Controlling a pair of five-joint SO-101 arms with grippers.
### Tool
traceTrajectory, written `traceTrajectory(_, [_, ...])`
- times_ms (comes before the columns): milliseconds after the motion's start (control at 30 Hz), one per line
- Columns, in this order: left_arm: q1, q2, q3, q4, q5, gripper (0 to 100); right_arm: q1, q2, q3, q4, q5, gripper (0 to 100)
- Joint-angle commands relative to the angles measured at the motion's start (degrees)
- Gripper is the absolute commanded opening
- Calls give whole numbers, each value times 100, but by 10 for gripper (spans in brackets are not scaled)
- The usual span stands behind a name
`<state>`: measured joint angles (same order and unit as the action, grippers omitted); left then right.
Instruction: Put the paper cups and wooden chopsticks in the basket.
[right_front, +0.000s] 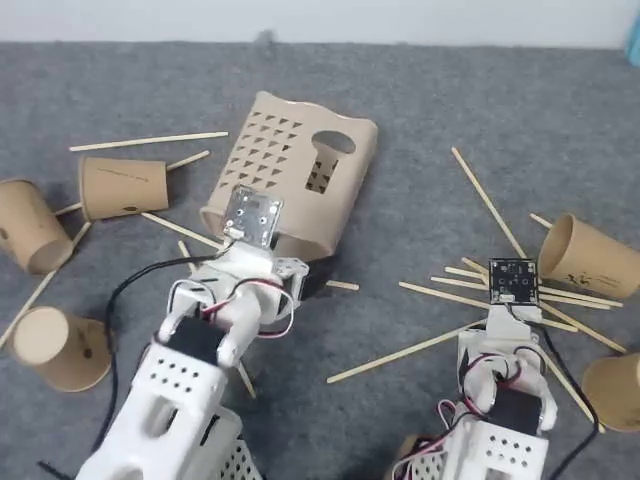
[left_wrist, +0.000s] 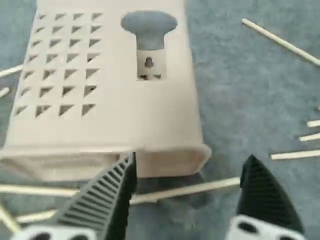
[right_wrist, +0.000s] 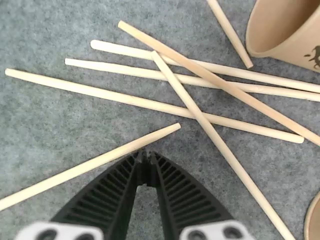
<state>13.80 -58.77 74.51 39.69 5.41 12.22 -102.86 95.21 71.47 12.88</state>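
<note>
The left fingers (left_wrist: 107, 192) are released at the rim of the tipped-over basket (left_wrist: 115, 115). The right fingers (right_wrist: 172, 192) are clenched on nothing, above scattered chopsticks (right_wrist: 125, 99). Paper cups (right_front: 122, 187) lie on the bench (right_front: 400, 120).

The whole table (right_front: 430, 110) has a grey, felt-like surface. Along the top edge of the high view runs a pale strip (right_front: 320, 18), meeting the grey in a straight line. At the upper right corner a small blue thing (right_front: 635, 40) pokes in, too cropped to identify.
</note>
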Motion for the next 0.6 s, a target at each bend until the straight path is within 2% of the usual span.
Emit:
traceTrajectory(0, [-62,-695,-40,756,88,299,57,-92,0,-92,62,9])
traceTrajectory(167, [-97,-2163,-31,1916,88,246,66,-84,-404,66,105,9])
traceTrajectory(233, [-404,-2796,4,2145,88,213,22,-84,-571,-40,484,9])
traceTrajectory(300, [-932,-3367,215,2084,88,164,13,-22,-809,-171,774,8])
traceTrajectory(433, [-1916,-4105,831,2110,97,13,13,4,-1363,-171,818,7])
traceTrajectory(500, [-2171,-4193,1103,2092,114,13,-40,154,-1653,-207,835,8])
traceTrajectory(567, [-2198,-4193,1156,2004,255,13,-418,523,-2066,-233,1020,8])
